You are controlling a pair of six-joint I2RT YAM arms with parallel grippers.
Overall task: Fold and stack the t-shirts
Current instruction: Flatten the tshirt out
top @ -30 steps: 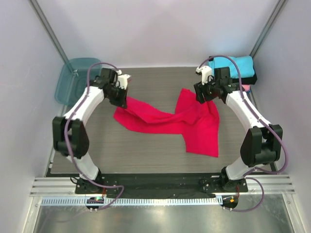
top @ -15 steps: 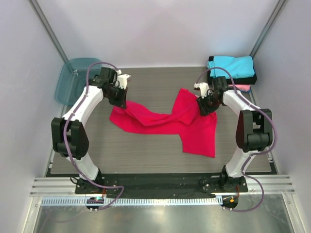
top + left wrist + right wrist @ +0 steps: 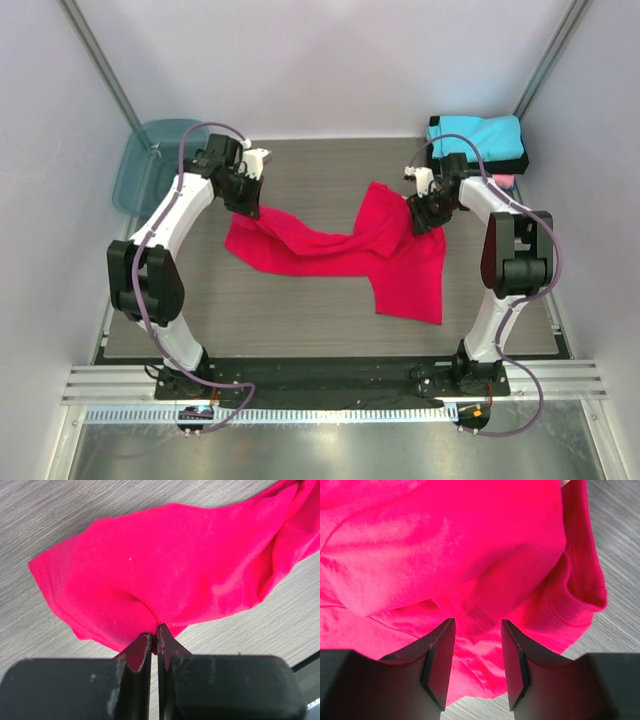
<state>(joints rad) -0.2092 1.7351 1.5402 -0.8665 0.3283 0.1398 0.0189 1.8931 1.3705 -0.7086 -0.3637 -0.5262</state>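
Note:
A large red t-shirt (image 3: 340, 250) lies crumpled across the middle of the table. My left gripper (image 3: 245, 203) is at its back left corner, shut on a pinch of the red cloth (image 3: 165, 565), which bunches up into the closed tips (image 3: 154, 635). My right gripper (image 3: 426, 213) is low over the shirt's back right edge. It is open (image 3: 477, 625), its fingers straddling a hemmed fold of the red cloth (image 3: 445, 545). A folded cyan t-shirt (image 3: 478, 137) lies on a black one (image 3: 517, 163) at the back right, with a pink one (image 3: 504, 181) showing beside them.
A translucent teal bin (image 3: 150, 170) stands off the table's back left corner. The wood-grain tabletop (image 3: 300, 320) is bare in front of the red shirt. Frame posts rise at both back corners.
My right gripper came down and forward onto the shirt's back right edge, its jaws narrowing. My left gripper kept hold of the shirt's left corner.

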